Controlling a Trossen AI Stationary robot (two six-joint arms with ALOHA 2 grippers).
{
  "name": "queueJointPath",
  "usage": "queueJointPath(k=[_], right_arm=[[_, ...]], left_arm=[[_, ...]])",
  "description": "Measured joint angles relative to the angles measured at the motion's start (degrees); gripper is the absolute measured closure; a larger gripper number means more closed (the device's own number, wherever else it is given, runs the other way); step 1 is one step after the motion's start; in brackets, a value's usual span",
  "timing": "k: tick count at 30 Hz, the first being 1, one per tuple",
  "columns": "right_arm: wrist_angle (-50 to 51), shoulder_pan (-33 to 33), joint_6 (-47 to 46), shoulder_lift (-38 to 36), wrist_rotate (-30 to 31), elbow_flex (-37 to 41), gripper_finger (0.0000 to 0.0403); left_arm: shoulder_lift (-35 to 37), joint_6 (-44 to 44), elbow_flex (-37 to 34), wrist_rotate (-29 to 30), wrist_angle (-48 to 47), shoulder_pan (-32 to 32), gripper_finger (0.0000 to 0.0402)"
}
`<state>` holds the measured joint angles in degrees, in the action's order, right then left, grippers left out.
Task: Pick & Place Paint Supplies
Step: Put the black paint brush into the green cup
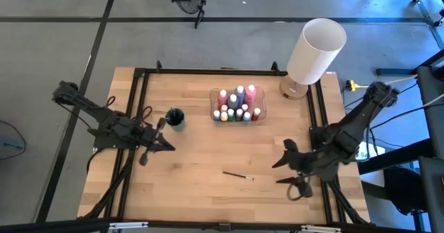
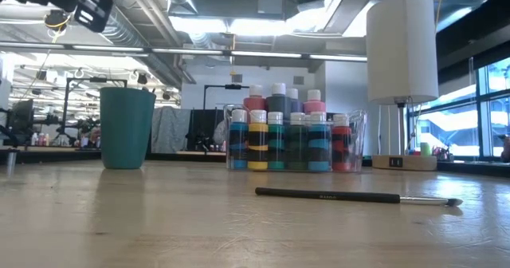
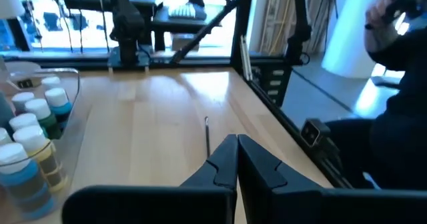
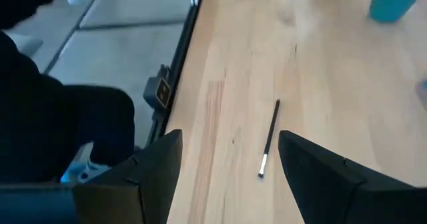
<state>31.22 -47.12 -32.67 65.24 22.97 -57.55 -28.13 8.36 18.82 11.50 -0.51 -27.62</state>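
Overhead, left claw (image 1: 168,146) clenched, right claw (image 1: 286,170) released above wooden table (image 1: 194,157) bearing paintbrush (image 1: 238,175).

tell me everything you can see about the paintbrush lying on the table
The thin paintbrush has a long dark handle, a short silvery ferrule and a small dark bristle tip. It lies flat and alone on the bare light wooden table, nearer the front edge than the clear tray of paint bottles. Nothing touches it. The open right gripper hovers close by, its fingers either side of the brush in the right wrist view, not gripping it.
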Motion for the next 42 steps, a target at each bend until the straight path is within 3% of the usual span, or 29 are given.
queueJointPath(k=[10, 21, 38, 42], right_arm=[[2.4, 6.7, -0.1, 8.2, -11.3, -5.4, 0.0151], [10.3, 11.1, 0.0, 11.1, -12.7, -5.6, 0.0151], [4.9, 13.4, 1.3, 29.9, -14.2, -5.6, 0.015], [3.6, 15.0, -1.1, 34.0, -18.2, -5.6, 0.015]], left_arm=[[5.8, -0.6, -5.3, 4.8, 2.7, -3.1, 0.0399], [6.1, -0.6, -5.3, 5.1, 5.6, -3.1, 0.04], [5.7, 0.8, -5.3, 5.1, 6.8, -3.1, 0.04], [4.2, 1.5, -5.3, 5.4, 8.0, -3.1, 0.0399]])
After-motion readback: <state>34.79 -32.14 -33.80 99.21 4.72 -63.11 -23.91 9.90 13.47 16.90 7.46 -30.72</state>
